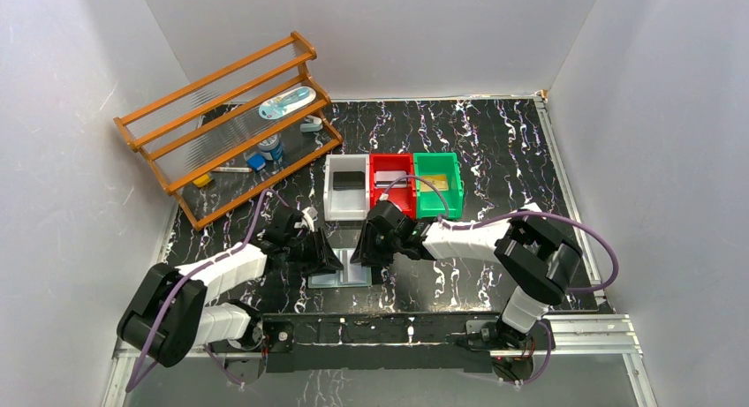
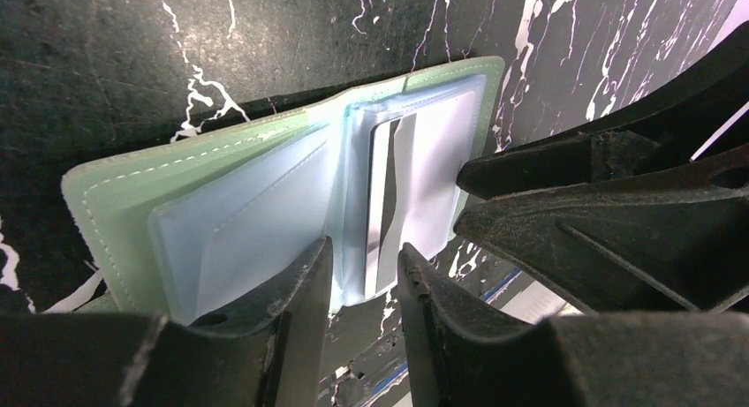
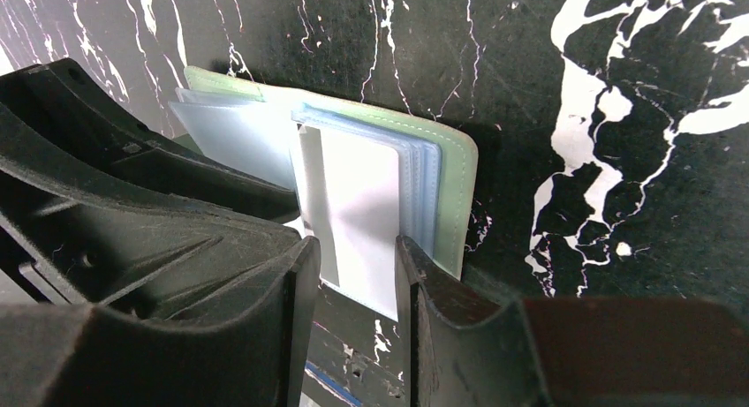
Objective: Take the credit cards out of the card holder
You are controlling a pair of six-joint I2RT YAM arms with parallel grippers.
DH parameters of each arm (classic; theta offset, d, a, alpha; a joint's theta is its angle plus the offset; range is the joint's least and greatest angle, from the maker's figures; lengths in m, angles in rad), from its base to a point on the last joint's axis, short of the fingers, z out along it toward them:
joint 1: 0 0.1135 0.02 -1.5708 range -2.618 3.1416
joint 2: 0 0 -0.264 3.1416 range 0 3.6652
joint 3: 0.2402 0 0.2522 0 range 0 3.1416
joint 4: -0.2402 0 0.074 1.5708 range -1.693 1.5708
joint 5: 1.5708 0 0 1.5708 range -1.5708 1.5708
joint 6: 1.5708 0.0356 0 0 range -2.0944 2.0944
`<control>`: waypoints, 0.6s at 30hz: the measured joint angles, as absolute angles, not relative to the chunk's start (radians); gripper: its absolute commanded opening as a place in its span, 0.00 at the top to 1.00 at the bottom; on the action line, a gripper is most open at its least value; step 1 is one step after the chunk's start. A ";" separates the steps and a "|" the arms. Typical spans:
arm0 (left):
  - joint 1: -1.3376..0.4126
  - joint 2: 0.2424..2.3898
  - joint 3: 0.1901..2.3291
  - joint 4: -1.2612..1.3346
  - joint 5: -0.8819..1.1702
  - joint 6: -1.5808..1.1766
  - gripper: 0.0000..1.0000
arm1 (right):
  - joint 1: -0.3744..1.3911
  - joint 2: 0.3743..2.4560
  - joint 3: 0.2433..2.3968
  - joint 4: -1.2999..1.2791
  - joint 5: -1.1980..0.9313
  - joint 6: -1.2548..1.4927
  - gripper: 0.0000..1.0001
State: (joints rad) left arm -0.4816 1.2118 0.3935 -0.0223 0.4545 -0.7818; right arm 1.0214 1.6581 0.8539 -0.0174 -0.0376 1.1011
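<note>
Black marbled table [image 1: 495,142]: card holder [image 1: 343,279], bins [image 1: 346,206], rack [image 1: 221,133].

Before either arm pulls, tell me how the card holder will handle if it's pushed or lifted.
The card holder probably flops: it lies spread open on a fold, its clear pockets fanning loosely. It looks thin and light, so it may slide on the smooth table rather than stay put. The glossy pockets likely feel slippery.

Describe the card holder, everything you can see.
The card holder is a pale green bifold with white stitching, lying open on the black marbled table between both arms. Glossy clear pockets fan up inside; one holds a pale card with a dark stripe. The left gripper and right gripper each straddle a pocket; grip unclear.
</note>
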 measured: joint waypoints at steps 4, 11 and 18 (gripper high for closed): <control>-0.482 1.227 0.393 -0.002 0.454 -0.784 0.74 | 1.021 1.660 0.854 -0.014 -0.041 1.101 0.54; -0.480 1.246 0.358 0.076 0.472 -0.813 0.88 | 1.019 1.665 0.854 0.000 -0.052 1.101 0.54; -0.475 1.230 0.327 0.120 0.479 -0.841 1.00 | 1.015 1.665 0.854 0.000 -0.056 1.101 0.54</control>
State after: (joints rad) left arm -0.4751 1.2297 0.3275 0.1196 0.4786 -0.8413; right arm 1.0153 1.6653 0.8539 -0.0002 -0.0559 1.1007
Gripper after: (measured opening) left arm 0.041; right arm 0.457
